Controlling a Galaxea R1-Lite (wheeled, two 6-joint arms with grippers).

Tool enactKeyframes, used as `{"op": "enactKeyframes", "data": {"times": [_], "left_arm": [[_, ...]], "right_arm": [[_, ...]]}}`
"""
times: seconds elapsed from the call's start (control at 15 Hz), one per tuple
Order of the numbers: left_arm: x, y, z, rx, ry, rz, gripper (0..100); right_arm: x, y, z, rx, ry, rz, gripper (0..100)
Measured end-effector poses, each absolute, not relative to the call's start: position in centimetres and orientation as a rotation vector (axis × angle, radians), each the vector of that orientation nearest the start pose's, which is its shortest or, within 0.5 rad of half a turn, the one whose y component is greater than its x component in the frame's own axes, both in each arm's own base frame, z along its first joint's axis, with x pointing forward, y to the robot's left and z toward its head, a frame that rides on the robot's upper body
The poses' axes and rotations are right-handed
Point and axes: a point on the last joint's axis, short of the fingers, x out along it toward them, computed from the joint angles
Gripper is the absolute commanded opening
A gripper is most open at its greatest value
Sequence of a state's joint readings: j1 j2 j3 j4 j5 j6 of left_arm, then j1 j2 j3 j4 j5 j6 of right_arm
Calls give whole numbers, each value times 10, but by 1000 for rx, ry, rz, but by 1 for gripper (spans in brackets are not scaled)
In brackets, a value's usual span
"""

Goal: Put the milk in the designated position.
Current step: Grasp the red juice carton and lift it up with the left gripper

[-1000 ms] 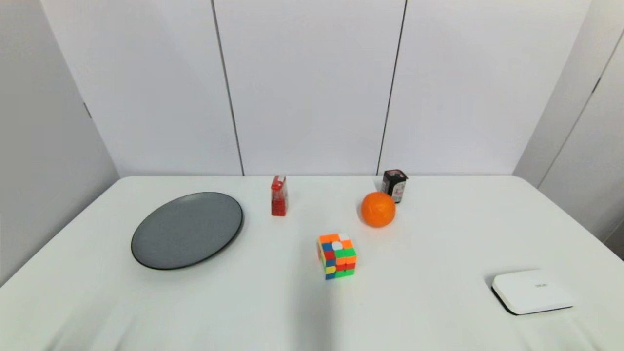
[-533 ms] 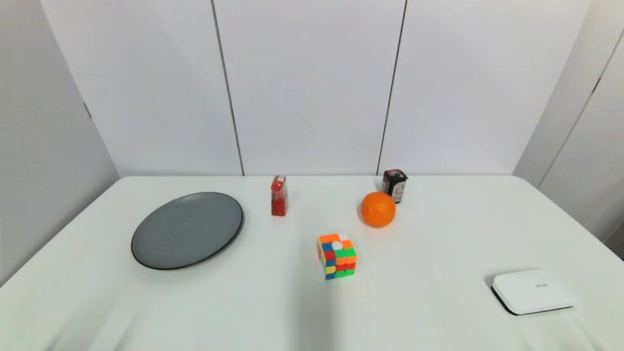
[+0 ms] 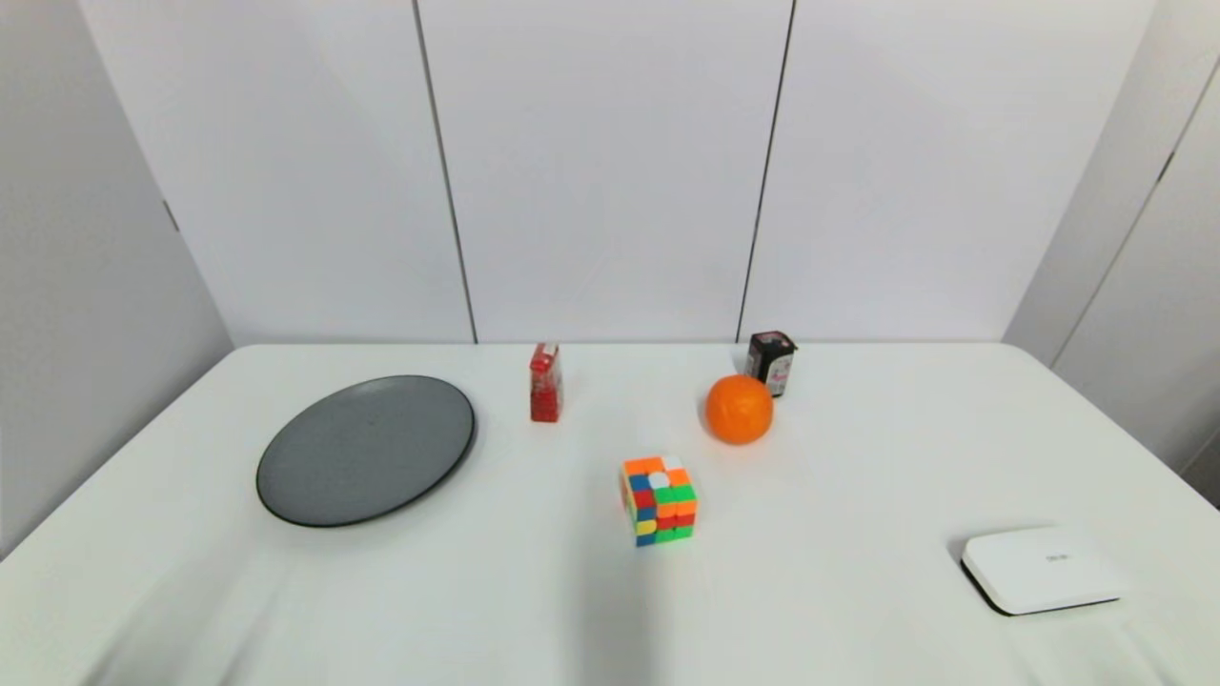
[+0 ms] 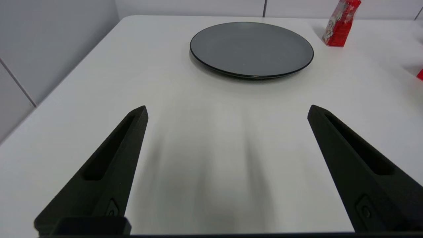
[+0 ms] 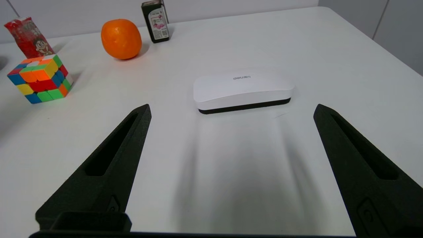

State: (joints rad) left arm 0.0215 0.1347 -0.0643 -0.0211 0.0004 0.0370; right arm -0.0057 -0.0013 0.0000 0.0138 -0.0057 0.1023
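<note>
The left tool (image 4: 228, 110) is held released above bare tabletop (image 3: 858, 591) near the near left corner, its 2 fingers spread wide and nothing between them. The right tool (image 5: 231, 109) is likewise released, low over the near right part, with the white case (image 5: 243, 89) just beyond its fingers. Neither tool is seen in the head view, so both arms are judged to be parked and the task not yet begun.

Beyond the left tool lies the plate (image 4: 251, 49), and past the plate's far right rim the milk (image 3: 545, 382) is found, upright, towards the far edge and a little left of the middle. The cube (image 3: 660, 499) stands nearer the near edge than the milk and is well apart from it. The orange (image 3: 739, 409) and the dark carton (image 3: 770, 362) are set close together nearer the far right.

Several failures are considered likely. The milk is narrow and tall, so it could be tipped by a finger brushing its top. A low reach by the left tool could clip the plate's rim. The dark carton could be mistaken for the milk. Since no marker is seen on the tabletop, the milk could be set down in the wrong place, or on the plate.
</note>
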Motion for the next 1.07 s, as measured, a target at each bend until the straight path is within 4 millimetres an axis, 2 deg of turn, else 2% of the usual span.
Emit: {"op": "enactKeyframes", "data": {"times": [0.13,0.27,0.33,0.47,0.6,0.8,1.07], "left_arm": [[-2,0,129,118,80,31,100],[24,0,169,205,96,-5,100],[42,0,189,241,95,-49,100],[90,-4,222,286,91,-186,100],[144,-17,240,307,72,-342,100],[221,-53,234,324,35,-573,100],[288,-101,200,327,33,-780,100]], "right_arm": [[-23,0,74,102,12,-13,100],[-23,0,74,102,12,-12,100],[-23,0,74,102,12,-13,100],[-23,0,74,101,12,-13,100],[-23,0,74,102,12,-13,100],[-23,0,74,102,11,-13,100],[-23,0,74,102,11,-13,100]]}}
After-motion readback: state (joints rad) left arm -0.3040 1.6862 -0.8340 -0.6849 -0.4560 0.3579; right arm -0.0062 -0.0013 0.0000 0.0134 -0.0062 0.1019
